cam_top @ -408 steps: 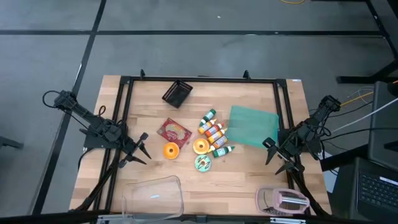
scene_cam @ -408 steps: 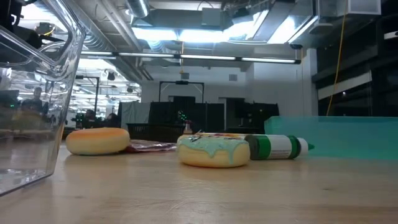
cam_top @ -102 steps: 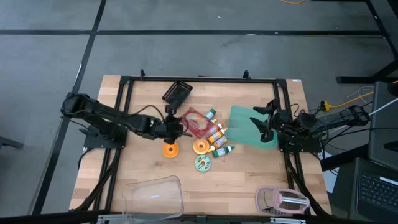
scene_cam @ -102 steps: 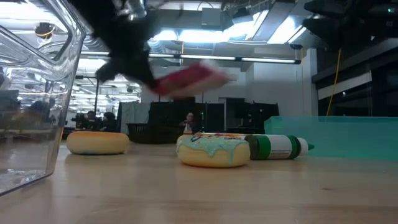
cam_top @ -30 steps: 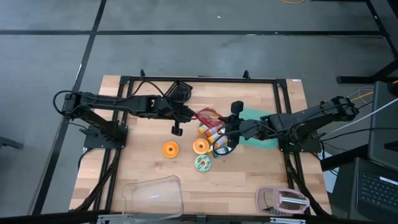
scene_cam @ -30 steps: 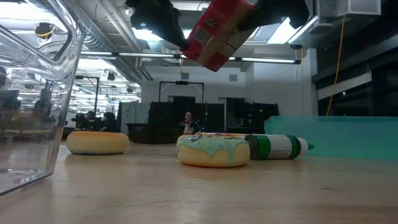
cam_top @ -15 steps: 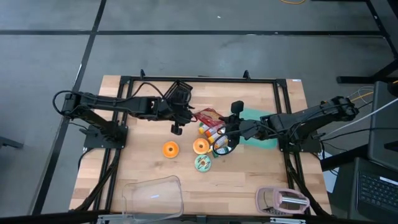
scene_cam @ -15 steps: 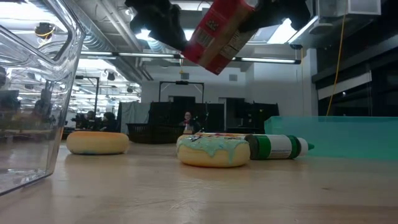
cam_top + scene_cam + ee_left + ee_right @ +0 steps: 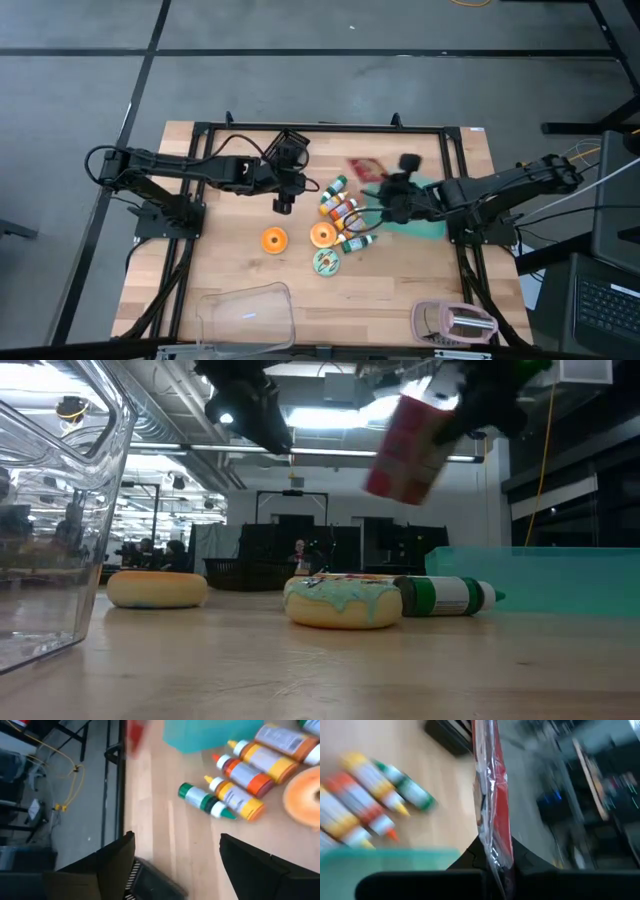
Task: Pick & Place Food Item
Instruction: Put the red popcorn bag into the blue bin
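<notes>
**Red snack packet rides in the right gripper, above the teal tray's back-left corner**

The right gripper (image 9: 385,197) is clamped narrow on the flat red crinkly snack packet (image 9: 365,167), pinching it by one end; in the right wrist view the packet (image 9: 492,795) stands edge-on between the two dark fingers (image 9: 470,857), its long axis running straight out from the jaws. In the low view it hangs tilted, well clear of the wooden table (image 9: 230,250), lower end canted toward the left arm's side.

The left gripper (image 9: 284,190) hovers with its jaws spread wide and nothing between them, beside the black mesh basket (image 9: 285,150) and apart from the packet.

The turning relation, as I judge it: the packet is in the right arm's grip alone, and the translucent teal rectangular tray (image 9: 425,222) lies just behind that gripper, toward the right arm's base. If the tray is the target, the carry is short and the packet's long axis should go down flat.

Between the grippers lies a cluster of small sauce bottles with coloured caps (image 9: 345,215); an orange-glazed doughnut (image 9: 274,240), a second orange doughnut (image 9: 322,235) and a green-iced doughnut (image 9: 326,262) sit nearer the front edge.

The high view places the packet over the table; only the low view gives its height and tilt, and only the right wrist view shows the pinch itself
</notes>
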